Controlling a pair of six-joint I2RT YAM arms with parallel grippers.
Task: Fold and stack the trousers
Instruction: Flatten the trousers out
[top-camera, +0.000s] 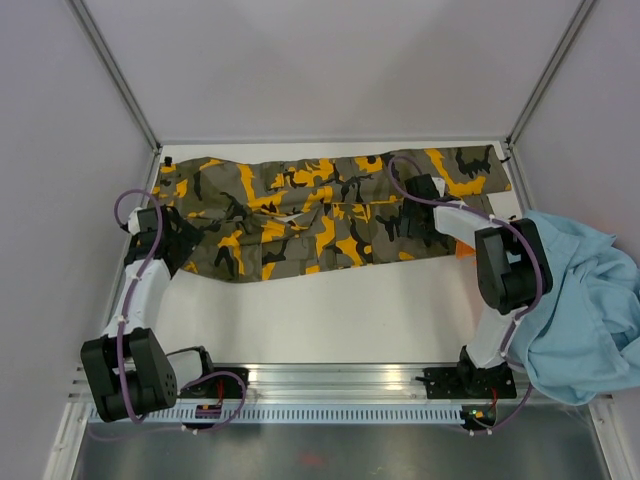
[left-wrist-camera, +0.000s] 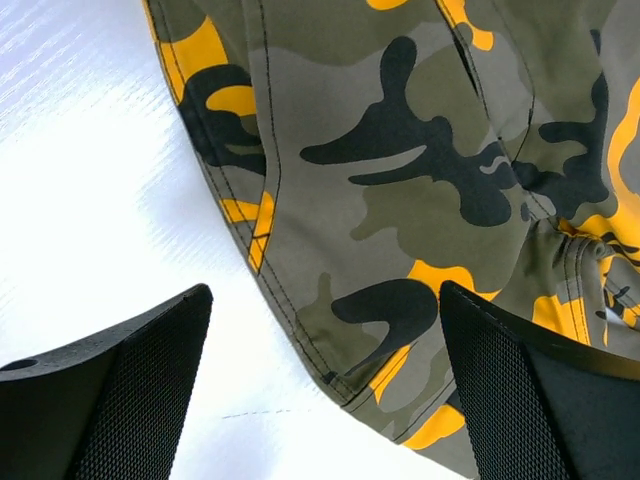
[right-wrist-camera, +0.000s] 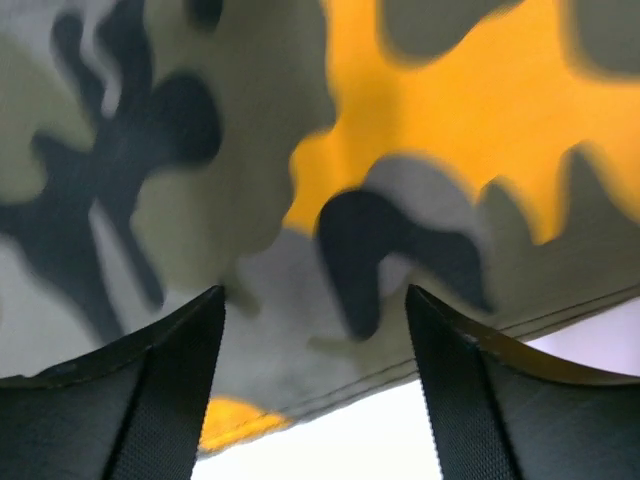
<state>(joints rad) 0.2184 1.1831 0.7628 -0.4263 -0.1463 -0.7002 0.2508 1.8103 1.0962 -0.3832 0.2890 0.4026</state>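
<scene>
The camouflage trousers (top-camera: 330, 215) lie spread flat across the far half of the table, olive-grey with black and yellow-orange blotches. My left gripper (top-camera: 188, 246) hovers over their left end. In the left wrist view it (left-wrist-camera: 325, 300) stands open above a stitched corner of the trousers (left-wrist-camera: 400, 180), with nothing between its fingers. My right gripper (top-camera: 427, 225) is low over the right part of the trousers. In the right wrist view it (right-wrist-camera: 315, 300) is open, close above the hem of the trousers (right-wrist-camera: 400, 150), and holds nothing.
A light-blue garment (top-camera: 580, 300) is heaped at the table's right edge, beside the right arm. A scrap of orange cloth (top-camera: 465, 250) peeks out under that arm. White walls and metal posts enclose the table at the back and sides.
</scene>
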